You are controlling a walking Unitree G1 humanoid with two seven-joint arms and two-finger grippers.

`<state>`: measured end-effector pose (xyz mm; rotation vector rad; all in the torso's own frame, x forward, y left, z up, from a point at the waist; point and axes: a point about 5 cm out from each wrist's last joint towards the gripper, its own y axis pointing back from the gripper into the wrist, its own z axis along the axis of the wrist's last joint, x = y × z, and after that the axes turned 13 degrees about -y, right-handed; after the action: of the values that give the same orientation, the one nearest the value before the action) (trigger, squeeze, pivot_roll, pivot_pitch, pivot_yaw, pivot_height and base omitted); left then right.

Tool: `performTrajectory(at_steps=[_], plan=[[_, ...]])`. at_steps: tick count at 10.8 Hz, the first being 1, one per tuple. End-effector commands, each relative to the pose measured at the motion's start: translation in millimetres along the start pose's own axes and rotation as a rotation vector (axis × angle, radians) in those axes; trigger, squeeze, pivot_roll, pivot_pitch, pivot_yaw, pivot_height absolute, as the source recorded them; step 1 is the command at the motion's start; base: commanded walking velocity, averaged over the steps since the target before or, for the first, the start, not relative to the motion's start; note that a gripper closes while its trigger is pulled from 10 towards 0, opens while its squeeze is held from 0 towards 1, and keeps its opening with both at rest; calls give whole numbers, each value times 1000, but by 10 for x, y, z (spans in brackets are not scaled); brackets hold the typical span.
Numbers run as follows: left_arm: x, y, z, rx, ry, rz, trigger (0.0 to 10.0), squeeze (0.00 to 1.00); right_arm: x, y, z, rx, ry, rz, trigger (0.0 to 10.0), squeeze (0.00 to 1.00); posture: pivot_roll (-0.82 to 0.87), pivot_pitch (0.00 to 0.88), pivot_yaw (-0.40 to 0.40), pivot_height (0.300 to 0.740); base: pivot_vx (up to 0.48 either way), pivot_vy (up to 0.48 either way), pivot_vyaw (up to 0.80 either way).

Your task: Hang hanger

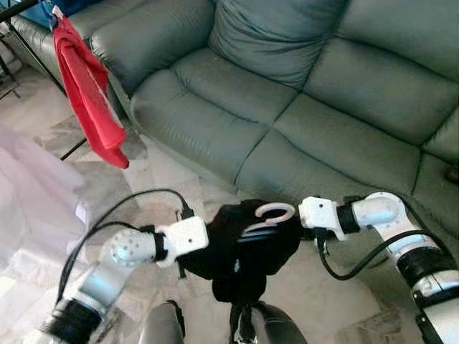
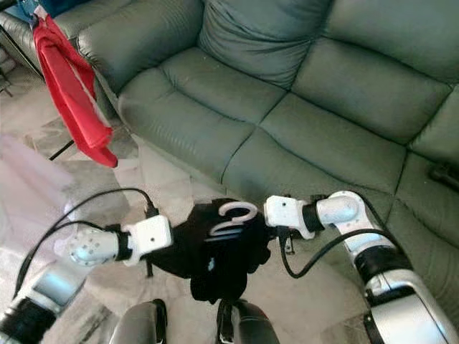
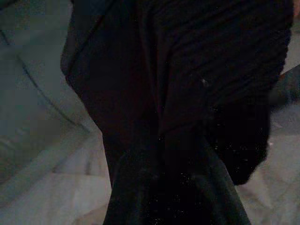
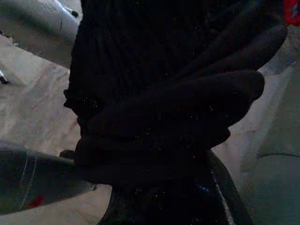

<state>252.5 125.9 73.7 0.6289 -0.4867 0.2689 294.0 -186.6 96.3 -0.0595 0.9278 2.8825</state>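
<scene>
Carry step: black garment point(image 1: 240, 251) on white hanger point(image 1: 271, 215) between both hands, grip unreadable under cloth; next, turn toward rack point(image 1: 29, 43).

Soft daylight — wrist views dim, perhaps blurred.

One white hanger hook point(image 1: 274, 212), one black garment point(image 1: 240, 254) bunched mid-frame, one red cloth point(image 1: 87, 89) at upper left, one grey-green leather sofa point(image 1: 301, 93), two silver robot arms.
</scene>
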Motion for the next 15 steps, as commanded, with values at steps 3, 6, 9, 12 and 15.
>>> performTrajectory(at_steps=[3, 6, 9, 12, 15], plan=[[-28, -55, -5, 5, -36, 26, 0, 0, 54, -152, 307, -172, 29, 52, 0, 0, -6, 201, -59, 740, 0, 0, 0], [20, -44, -66, 41, -39, 91, 980, 0, 218, -228, 153, -144, -26, 32, 0, 0, -4, 207, -63, 740, 0, 0, 0], [-95, 5, -177, 83, 72, 171, 10000, 1000, 344, -299, -36, -121, -95, -183, 0, 0, -11, 216, -67, 740, 0, 0, 0], [-175, 72, -239, 88, 112, 319, 10000, 1000, 496, -477, -314, -53, -242, -369, 0, 0, -1, 209, -72, 740, 0, 0, 0], [-184, 97, -243, 37, 264, 481, 10000, 1000, 333, -441, -437, -28, -361, -713, 0, 0, 2, 203, -65, 740, 0, 0, 0]])
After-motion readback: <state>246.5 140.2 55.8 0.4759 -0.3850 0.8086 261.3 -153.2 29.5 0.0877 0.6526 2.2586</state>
